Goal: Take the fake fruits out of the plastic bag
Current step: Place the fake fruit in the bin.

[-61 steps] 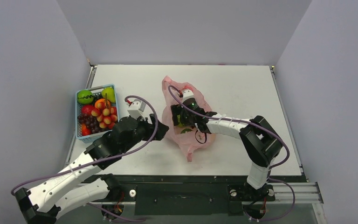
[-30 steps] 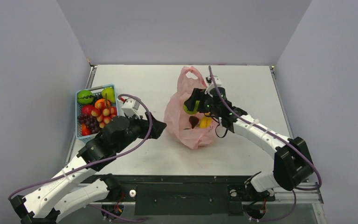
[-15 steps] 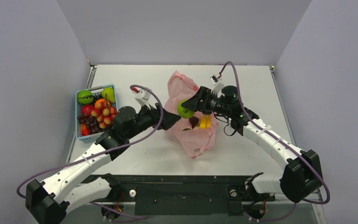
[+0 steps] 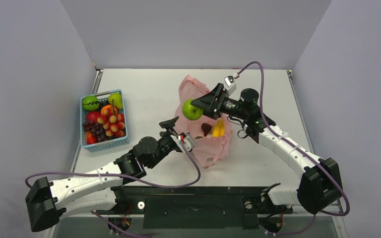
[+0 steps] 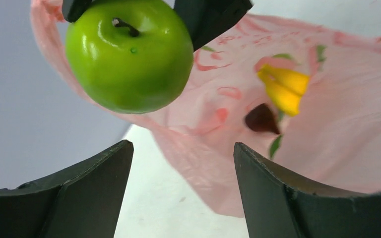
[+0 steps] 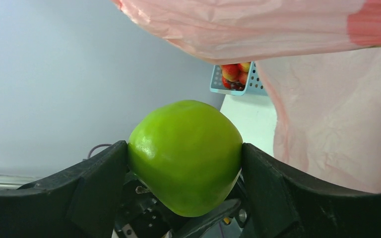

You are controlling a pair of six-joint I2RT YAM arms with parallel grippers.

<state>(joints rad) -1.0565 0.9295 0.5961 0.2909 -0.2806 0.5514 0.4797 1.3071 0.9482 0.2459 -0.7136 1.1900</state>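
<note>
Fake fruits (image 4: 219, 129) are showing in three places, inside the plastic bag, just above it and in a basket. Nearest, high over the middle of the counter (image 4: 149, 89), the left fingers (image 5: 79, 198) are gaping wide with nothing between them, pointing at the pink plastic bag (image 4: 213, 148), which is slumping on the counter just beyond them. Yellow bananas (image 5: 284, 89) and a dark red piece (image 5: 261, 119) are lying inside, showing through the bag's open mouth. Above the bag's left side the green apple (image 4: 192, 109) is hanging clear of the plastic, and the right fingers (image 6: 79, 198) are clamping it from both sides. Well off to the left, a light-blue basket (image 4: 105, 145) is holding more fruit and a green ball (image 4: 91, 103) with a dark zigzag stripe.
</note>
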